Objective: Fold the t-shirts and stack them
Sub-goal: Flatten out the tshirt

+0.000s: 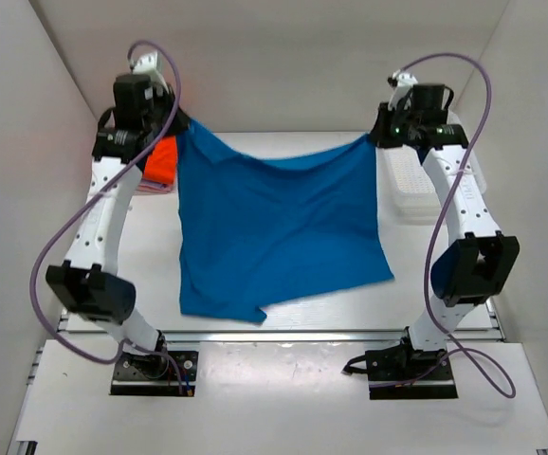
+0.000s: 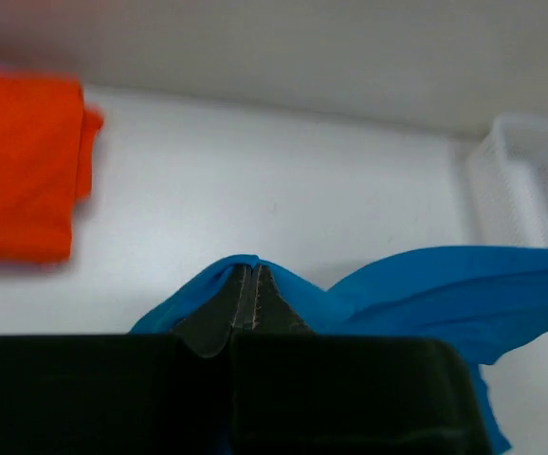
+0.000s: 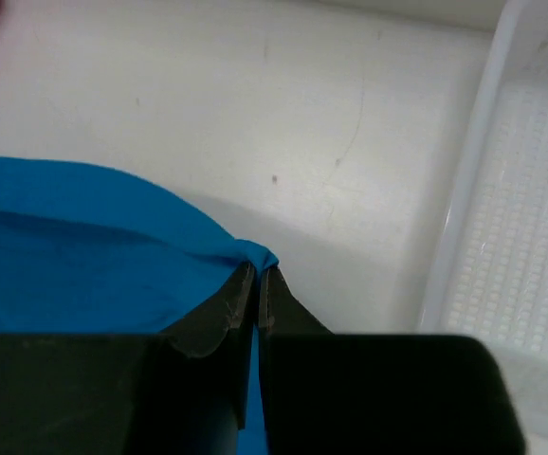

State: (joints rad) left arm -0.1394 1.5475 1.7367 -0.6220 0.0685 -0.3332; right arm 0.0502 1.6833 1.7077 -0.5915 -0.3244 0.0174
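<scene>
Holding the blue t-shirt (image 1: 274, 227) by its two far corners, both arms were stretched toward the back of the desk (image 1: 146, 270).

Left claw (image 2: 246, 284): tips pressed together, pinching a bunched fold of blue cloth.

Right claw (image 3: 258, 282): tips likewise pressed together on the other blue corner.

The shirt's upper edge sagged between the two claws. The rest hung in the air over the middle of the desk, with the lower hem near the front edge.

Orange t-shirt (image 1: 165, 159): folded, far left, just beside the left claw, with a pink edge (image 1: 153, 188) showing beneath it.

White mesh basket (image 1: 416, 185): far right, beside the right claw, apart from the blue cloth.
</scene>
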